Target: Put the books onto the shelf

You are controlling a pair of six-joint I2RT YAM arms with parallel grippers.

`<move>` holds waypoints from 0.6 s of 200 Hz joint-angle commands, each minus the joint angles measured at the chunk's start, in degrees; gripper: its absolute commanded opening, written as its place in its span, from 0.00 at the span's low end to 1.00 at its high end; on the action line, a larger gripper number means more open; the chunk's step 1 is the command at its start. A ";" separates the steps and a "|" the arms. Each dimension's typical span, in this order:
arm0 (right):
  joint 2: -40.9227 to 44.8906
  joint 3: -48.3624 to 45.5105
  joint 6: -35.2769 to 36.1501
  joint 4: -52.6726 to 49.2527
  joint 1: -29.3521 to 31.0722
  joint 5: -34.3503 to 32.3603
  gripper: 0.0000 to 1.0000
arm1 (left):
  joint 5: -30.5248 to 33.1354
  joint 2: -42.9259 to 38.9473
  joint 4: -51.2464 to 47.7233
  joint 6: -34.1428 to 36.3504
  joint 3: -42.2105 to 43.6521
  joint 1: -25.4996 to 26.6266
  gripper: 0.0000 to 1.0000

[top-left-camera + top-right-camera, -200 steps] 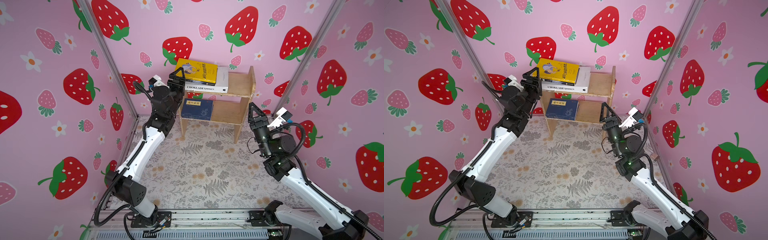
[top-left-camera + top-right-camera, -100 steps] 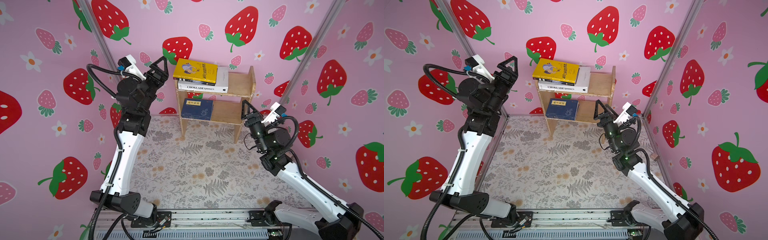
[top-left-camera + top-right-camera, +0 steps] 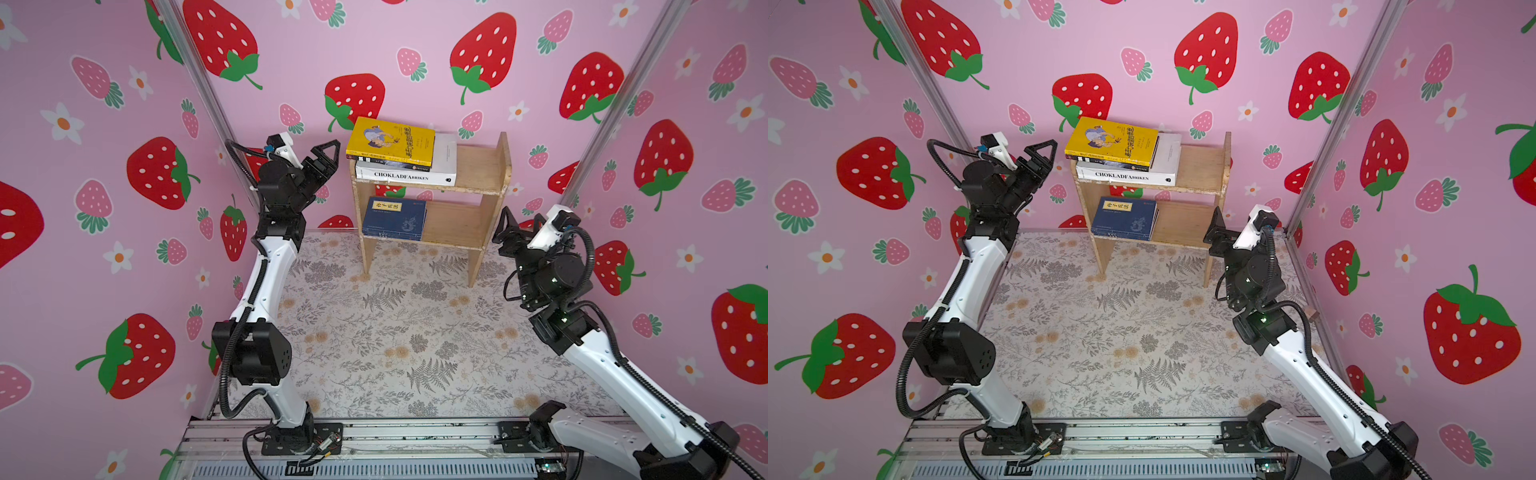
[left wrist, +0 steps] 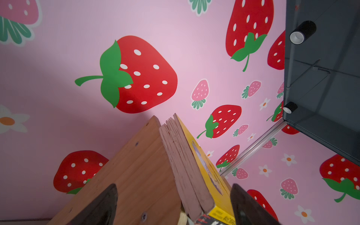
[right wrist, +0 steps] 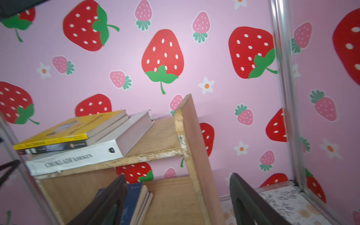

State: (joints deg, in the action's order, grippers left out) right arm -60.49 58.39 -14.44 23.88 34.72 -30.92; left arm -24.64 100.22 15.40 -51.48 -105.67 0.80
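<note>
The light-wood shelf point(image 3: 471, 166) point(image 3: 1196, 164) stands against the back wall. On its top tier a yellow book point(image 3: 390, 140) point(image 5: 64, 129) lies on a black book point(image 3: 384, 160), which lies on a thick white book point(image 3: 405, 176) point(image 5: 74, 157). Navy books point(image 3: 395, 218) point(image 3: 1125, 218) lie stacked on the lower tier. My left gripper point(image 3: 328, 160) point(image 4: 174, 194) hangs open just left of the top tier, holding nothing. My right gripper point(image 3: 519, 222) point(image 5: 178, 180) is open and empty beside the shelf's right side panel point(image 5: 194, 148).
Pink strawberry-print walls enclose the cell on three sides, with metal corner posts point(image 3: 615, 108). The floral mat point(image 3: 395, 332) covers the floor in front of the shelf. A dark panel point(image 4: 321, 78) shows in the left wrist view.
My left gripper drew back leftward from the top-tier books, rose, then dropped to beside the shelf, its jaws opening wider. The right gripper shifted only slightly near the right panel.
</note>
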 commanded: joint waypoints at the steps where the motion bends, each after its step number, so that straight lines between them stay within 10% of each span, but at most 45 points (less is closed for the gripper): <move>1: -1.53 -0.76 1.48 -2.30 -2.97 1.11 0.84 | -4.30 0.11 4.14 -0.49 -5.01 -0.22 0.90; 120: -0.53 -2.18 -6.68 -5.23 -5.78 3.44 0.82 | -13.92 11.99 10.17 -10.40 -17.51 0.68 0.87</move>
State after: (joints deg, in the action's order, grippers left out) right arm -62.85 56.93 -19.53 19.40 29.61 -26.30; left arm -36.10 112.51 21.41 -59.22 -120.38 0.97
